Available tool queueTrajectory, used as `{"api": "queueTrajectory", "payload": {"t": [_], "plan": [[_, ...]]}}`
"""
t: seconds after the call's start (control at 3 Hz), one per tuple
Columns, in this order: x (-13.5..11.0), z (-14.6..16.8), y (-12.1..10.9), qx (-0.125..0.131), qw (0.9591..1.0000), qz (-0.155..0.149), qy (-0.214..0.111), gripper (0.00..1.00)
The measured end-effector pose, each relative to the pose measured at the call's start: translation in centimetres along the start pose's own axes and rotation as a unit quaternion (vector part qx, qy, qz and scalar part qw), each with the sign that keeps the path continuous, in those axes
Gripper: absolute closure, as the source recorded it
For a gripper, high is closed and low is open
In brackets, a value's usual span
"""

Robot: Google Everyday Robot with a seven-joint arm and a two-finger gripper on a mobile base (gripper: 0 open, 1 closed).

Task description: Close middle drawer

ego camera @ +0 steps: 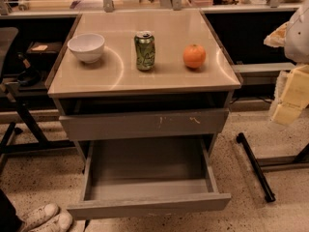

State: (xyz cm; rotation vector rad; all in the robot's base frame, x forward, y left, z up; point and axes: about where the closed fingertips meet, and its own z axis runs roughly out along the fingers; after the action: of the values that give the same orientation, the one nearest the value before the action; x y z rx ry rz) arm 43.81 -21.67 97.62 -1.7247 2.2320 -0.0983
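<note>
The middle drawer (149,208) is pulled far out of the grey cabinet, toward the camera. Its plain flat front is lowest in view and its grey box interior (147,166) is empty. Above it is a taller grey front with pale scratch marks (145,123), set just under the tan cabinet top (120,79). My gripper (289,100) shows as white and cream parts at the right edge of the view. It is to the right of the cabinet, apart from the drawer and well above the height of the cabinet top.
On the cabinet top stand a white bowl (86,47), a green can (144,50) and an orange (194,56). A black frame leg (256,166) lies on the floor at the right. Chair legs (21,124) are at the left, and white shoes (46,219) at the bottom left.
</note>
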Motion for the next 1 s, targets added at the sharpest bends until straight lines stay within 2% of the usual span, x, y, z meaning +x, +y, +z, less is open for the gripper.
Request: {"api": "queueTrajectory", "payload": {"t": [0.33,0.67,1.0], "plan": [[0.0,0.0,0.0,0.0,1.0,0.0,0.0,0.0],[0.0,0.0,0.0,0.0,1.0,0.0,0.0,0.18],[0.0,0.0,0.0,0.0,1.0,0.0,0.0,0.42]]}}
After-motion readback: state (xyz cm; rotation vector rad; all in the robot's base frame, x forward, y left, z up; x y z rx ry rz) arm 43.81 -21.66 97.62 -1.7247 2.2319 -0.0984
